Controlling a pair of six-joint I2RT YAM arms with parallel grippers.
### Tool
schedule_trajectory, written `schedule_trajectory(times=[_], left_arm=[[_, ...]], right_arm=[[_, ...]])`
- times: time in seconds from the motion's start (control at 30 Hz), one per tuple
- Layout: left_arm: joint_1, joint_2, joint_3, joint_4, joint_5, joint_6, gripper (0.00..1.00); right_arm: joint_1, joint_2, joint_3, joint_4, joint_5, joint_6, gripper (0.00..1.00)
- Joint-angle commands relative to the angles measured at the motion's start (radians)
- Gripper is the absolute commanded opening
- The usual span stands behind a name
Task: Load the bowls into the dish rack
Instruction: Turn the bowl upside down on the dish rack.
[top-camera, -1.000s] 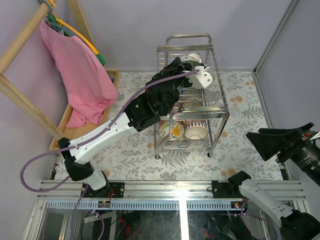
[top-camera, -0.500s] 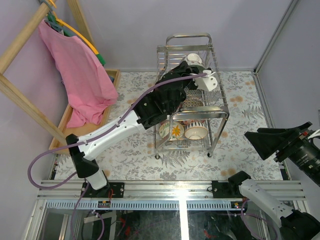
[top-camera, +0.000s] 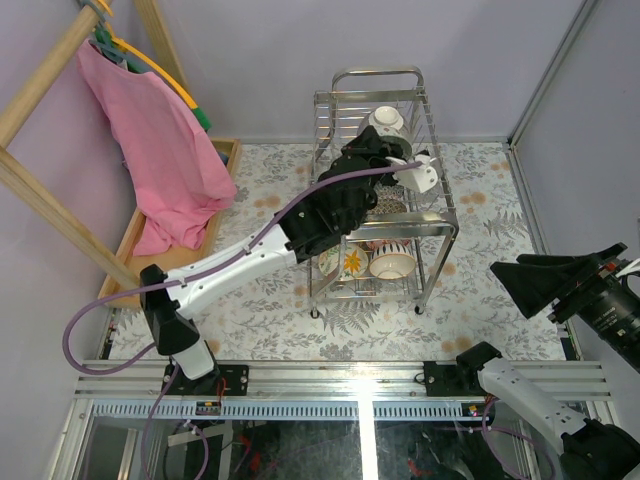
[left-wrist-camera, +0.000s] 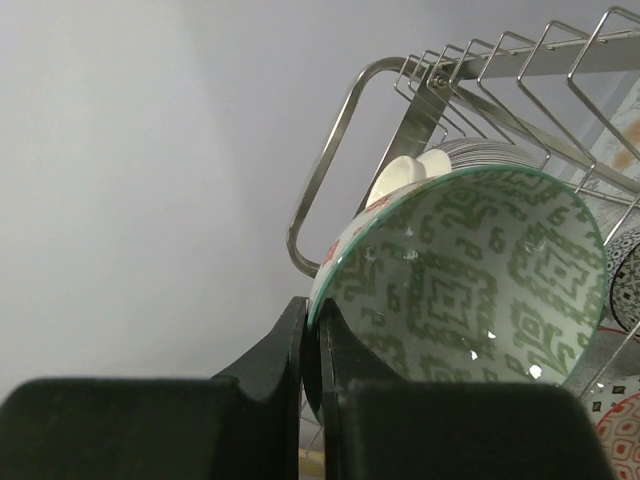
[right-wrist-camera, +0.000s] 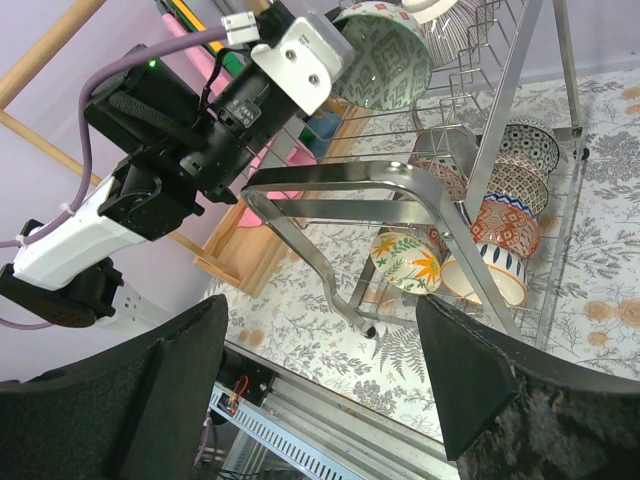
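Note:
The chrome dish rack (top-camera: 440, 225) stands at the middle back of the table. My left gripper (top-camera: 388, 168) reaches over its top tier, shut on the rim of a bowl (left-wrist-camera: 470, 270) with a green pattern inside, held tilted beside the rack's handle (left-wrist-camera: 330, 170). The held bowl also shows in the right wrist view (right-wrist-camera: 385, 55). A cream bowl (top-camera: 388, 120) sits upside down in the top tier. Several patterned bowls fill the lower tier, among them a floral one (right-wrist-camera: 408, 260) and an orange one (right-wrist-camera: 505, 225). My right gripper (top-camera: 530, 285) hangs open and empty right of the rack.
A wooden frame with a pink cloth (top-camera: 165, 150) stands at the far left over a shallow wooden tray (top-camera: 140, 235). A metal rail (top-camera: 350, 375) runs along the near edge. Purple walls close the back and right.
My left arm has moved a little lower over the rack's top tier, carrying the bowl. The right arm has not moved.

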Motion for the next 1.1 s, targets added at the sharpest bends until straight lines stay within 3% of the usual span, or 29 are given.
schedule_trajectory(times=[0.0,0.43,0.73,1.07], left_arm=[[-0.015,-0.014,-0.068,0.088,-0.065,0.174,0.00],[-0.066,-0.058,-0.127,0.125,-0.087,0.209,0.00],[-0.071,-0.068,-0.006,-0.100,-0.004,0.042,0.06],[-0.092,-0.078,0.085,-0.275,0.048,-0.088,0.07]], right_arm=[[0.012,0.009,0.005,0.040,0.012,-0.023,0.84],[0.021,0.001,0.007,0.035,0.021,-0.020,0.84],[0.023,-0.010,0.000,0.032,0.027,-0.014,0.84],[0.024,-0.017,-0.008,0.034,0.023,-0.003,0.84]])
